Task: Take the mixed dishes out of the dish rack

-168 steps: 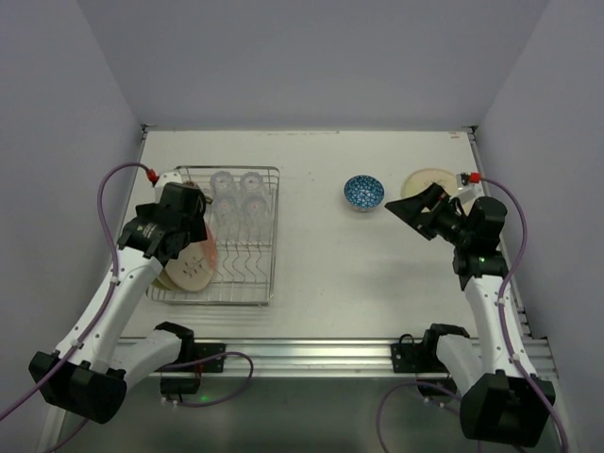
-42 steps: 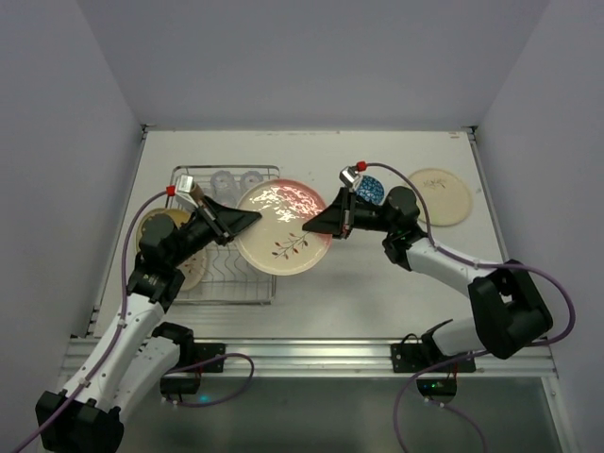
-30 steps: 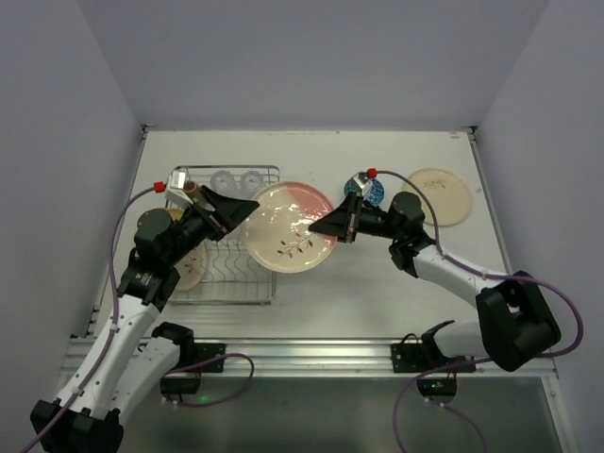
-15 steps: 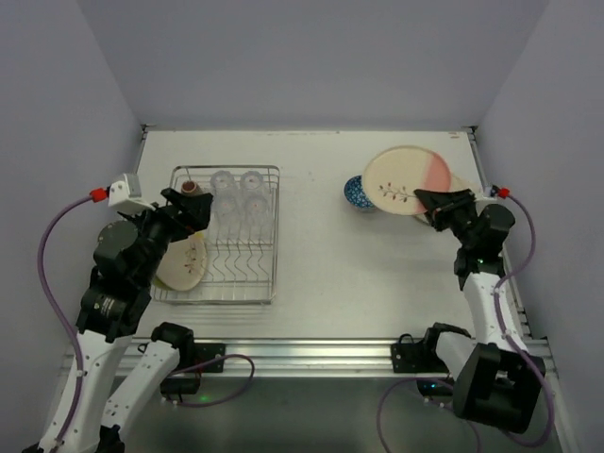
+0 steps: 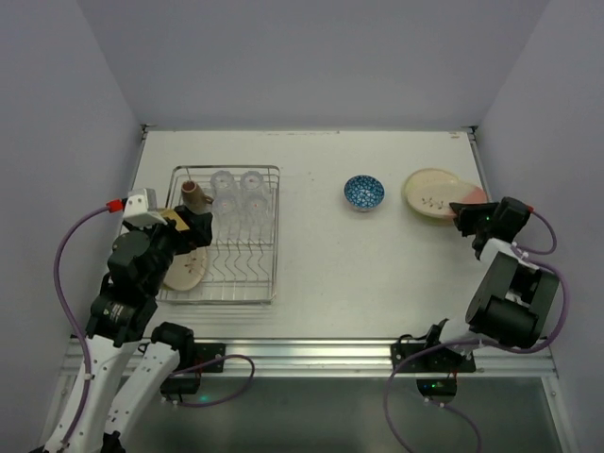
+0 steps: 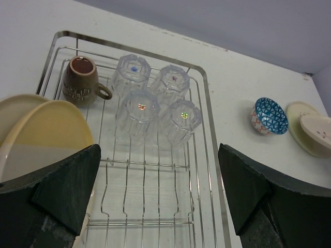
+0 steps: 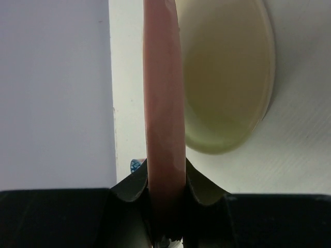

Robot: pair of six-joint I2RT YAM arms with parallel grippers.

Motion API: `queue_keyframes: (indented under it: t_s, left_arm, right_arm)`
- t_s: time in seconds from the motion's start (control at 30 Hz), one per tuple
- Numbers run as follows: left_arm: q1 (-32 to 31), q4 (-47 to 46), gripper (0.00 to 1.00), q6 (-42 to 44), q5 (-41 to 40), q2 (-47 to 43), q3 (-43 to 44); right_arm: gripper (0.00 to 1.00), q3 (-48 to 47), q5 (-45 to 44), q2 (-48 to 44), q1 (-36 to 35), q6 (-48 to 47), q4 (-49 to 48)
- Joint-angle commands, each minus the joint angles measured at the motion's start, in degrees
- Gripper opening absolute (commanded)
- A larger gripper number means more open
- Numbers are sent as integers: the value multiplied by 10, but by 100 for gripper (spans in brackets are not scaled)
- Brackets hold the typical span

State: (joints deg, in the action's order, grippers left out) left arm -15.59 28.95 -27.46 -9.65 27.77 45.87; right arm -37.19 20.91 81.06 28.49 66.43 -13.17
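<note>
The dish rack (image 5: 275,236) stands at the left and holds two cream plates (image 5: 184,269), a brown mug (image 5: 192,193) and several upturned clear glasses (image 5: 236,193). My left gripper (image 5: 195,233) hovers open above the rack's left part, nothing between its fingers (image 6: 57,191); below it show the rack (image 6: 207,129), the plates (image 6: 41,129), the mug (image 6: 81,81) and the glasses (image 6: 155,101). My right gripper (image 5: 467,215) is shut on the rim of a pink-and-cream plate (image 5: 444,200), tilted over a cream plate (image 5: 420,179) at the far right. That pink rim (image 7: 164,103) sits edge-on in the right gripper (image 7: 165,206).
A blue-patterned bowl (image 5: 363,192) sits on the table left of the two right-hand plates, also seen as the bowl (image 6: 269,115) from the left wrist. The cream plate (image 7: 227,77) lies flat by the right wall. The table's right edge is close to the right arm.
The right arm has carried the pink-and-cream plate from the table's middle to the far right and lowered it over the cream plate. The left arm drew back over the rack, open.
</note>
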Motion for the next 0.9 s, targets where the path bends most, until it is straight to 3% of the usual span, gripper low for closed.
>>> queue_keyframes:
  t_s: [0.0,0.13,0.23,0.3,0.33,0.37,0.43,0.5,0.63,0.73,0.87]
  left_arm:
    - [-9,-9,100,25,0,-5,-5]
    - [-15,-5,100,36,-20,-8,-12]
    - [-16,-2,100,42,-38,-9,-19]
    - [-17,-2,100,43,-42,-10,-23]
    - [-18,-2,100,43,-41,-10,-24]
    - [-18,-6,100,43,-40,-10,-26]
    - [-19,-9,100,44,-36,-8,-31]
    - [-20,-12,100,45,-34,-7,-33]
    - [-21,-11,100,46,-34,-10,-35]
    - [-21,-12,100,47,-34,-11,-37]
    - [-22,-12,100,48,-34,-11,-38]
  right_arm:
    - [1,-53,17,29,1,-8,-128]
    - [7,-80,40,94,8,2,-128]
    - [20,-85,48,122,10,10,-135]
    - [39,-93,47,127,10,5,-123]
    - [59,-97,48,132,10,1,-117]
    - [69,-104,42,134,10,-2,-82]
    - [87,-129,30,135,10,-20,-43]
    - [95,-154,14,135,8,-33,7]
    - [99,-203,-9,150,-3,-62,85]
    - [99,-268,-39,185,-19,-95,198]
    - [99,-306,-83,212,-41,-112,239]
